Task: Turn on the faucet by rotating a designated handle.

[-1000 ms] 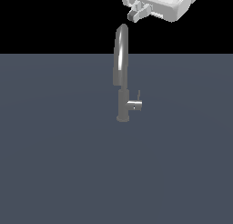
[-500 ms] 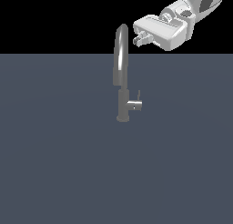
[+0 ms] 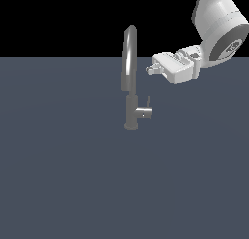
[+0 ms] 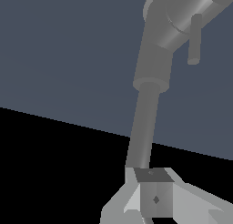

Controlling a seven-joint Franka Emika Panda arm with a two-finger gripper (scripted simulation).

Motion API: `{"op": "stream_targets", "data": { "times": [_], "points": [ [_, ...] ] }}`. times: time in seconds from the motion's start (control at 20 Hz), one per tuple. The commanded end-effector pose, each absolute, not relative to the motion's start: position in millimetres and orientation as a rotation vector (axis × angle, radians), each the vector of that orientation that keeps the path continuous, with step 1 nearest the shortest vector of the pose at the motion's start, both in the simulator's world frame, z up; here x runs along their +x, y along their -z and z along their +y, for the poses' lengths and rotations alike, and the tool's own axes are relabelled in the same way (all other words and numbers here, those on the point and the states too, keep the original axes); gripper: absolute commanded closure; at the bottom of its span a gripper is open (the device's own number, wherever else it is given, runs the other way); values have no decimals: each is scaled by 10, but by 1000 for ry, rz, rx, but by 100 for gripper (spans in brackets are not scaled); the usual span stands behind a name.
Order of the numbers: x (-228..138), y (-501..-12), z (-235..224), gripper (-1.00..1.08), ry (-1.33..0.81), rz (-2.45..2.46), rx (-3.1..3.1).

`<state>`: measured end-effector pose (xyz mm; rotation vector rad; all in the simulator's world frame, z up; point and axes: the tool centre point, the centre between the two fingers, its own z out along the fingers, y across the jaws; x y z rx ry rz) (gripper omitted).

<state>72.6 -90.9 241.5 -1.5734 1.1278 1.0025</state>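
Exterior and wrist views of a simulated scene. The faucet [image 3: 130,87] stands upright on the flat grey table [image 3: 63,175], a little right of the middle in the exterior view, its arched spout rising above the table's far edge against the black background. The handle [image 3: 144,110] juts from the lower column toward the exterior view's right and ends in a thin lever that points upward. The white arm [image 3: 219,26] enters from the upper right of the exterior view and carries the gripper [image 3: 151,68], which points toward the spout and sits just to the right of it, higher than the handle and apart from it. In the wrist view the column [image 4: 152,68] and the lever [image 4: 195,38] lie beyond the fingers [image 4: 154,198], which touch neither. Whether the fingers are parted or closed cannot be told from either view; they grasp nothing.
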Motion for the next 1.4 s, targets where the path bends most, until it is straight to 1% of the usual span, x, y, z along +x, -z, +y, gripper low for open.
{"op": "stream_targets", "data": {
  "times": [0.0, 0.35, 0.6, 1.1, 1.35],
  "points": [
    [793, -2196, -948, 108, -1032, 1161, -1474],
    [889, -1678, -993, 108, -1088, 1231, -1251],
    [911, -1445, -989, 108, -1109, 1259, -1152],
    [913, -1354, -978, 108, -1117, 1268, -1115],
    [814, -1396, -963, 108, -1117, 1268, -1115]
  ]
}}
